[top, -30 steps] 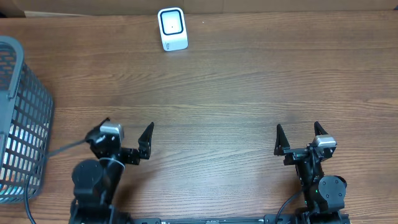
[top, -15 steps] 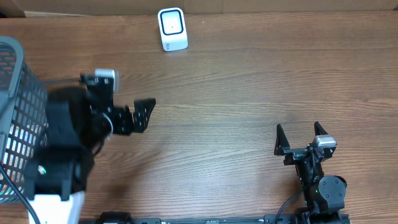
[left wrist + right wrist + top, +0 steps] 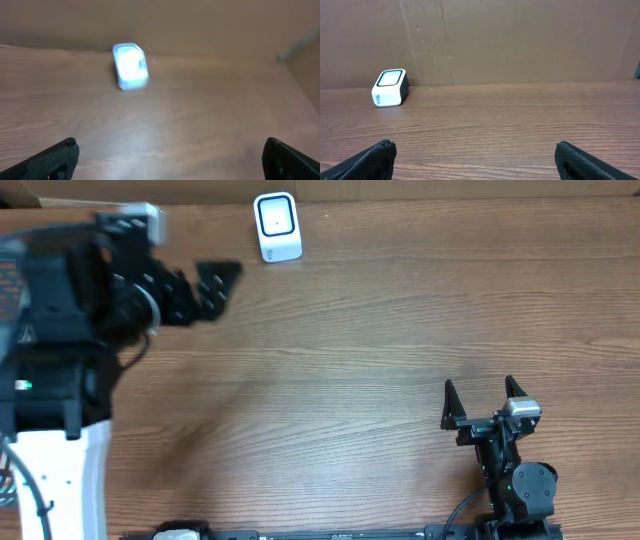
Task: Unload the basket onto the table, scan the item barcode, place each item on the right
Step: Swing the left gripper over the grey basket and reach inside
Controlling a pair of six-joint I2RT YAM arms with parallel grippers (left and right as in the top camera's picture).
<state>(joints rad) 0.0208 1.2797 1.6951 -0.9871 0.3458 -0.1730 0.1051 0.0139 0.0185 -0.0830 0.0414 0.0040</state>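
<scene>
The item with the barcode is not in view. The white scanner (image 3: 277,226) stands at the table's far edge; it also shows in the right wrist view (image 3: 390,87) and blurred in the left wrist view (image 3: 130,72). My left gripper (image 3: 190,283) is raised at the far left, open and empty, pointing toward the scanner from its left. In the left wrist view the left gripper (image 3: 170,160) has only bare wood between its fingers. My right gripper (image 3: 482,402) rests near the front right, open and empty, and in the right wrist view the right gripper (image 3: 475,162) also spans bare wood.
The left arm covers nearly all of the grey mesh basket (image 3: 6,280) at the left edge. A brown cardboard wall (image 3: 520,40) runs along the back of the wooden table (image 3: 380,330).
The left arm has lifted and swung away from the front toward the far left, over the basket, its gripper still open. The right arm has not moved.
</scene>
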